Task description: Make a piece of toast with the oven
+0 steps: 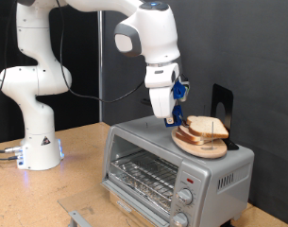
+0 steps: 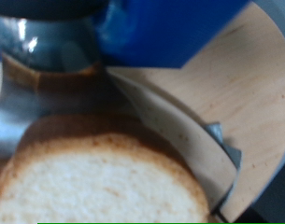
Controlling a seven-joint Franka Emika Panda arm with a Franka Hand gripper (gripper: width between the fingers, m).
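Counts, as we see them on the wooden counter

We count one oven (image 1: 177, 169), one stack of bread slices on one wooden plate (image 1: 198, 145), two round knobs (image 1: 182, 199) at the oven's front, one robot arm, one gripper (image 1: 170, 119), one black stand (image 1: 222, 106).

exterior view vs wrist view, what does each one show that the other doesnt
Only the exterior view shows the whole oven with its glass door, wire rack and knobs, plus the arm and the gripper just above the oven top beside the plate.
Only the wrist view gives the close look at the bread's pale crumb and tan crust.
Both show the stack of bread slices lying on the wooden plate.
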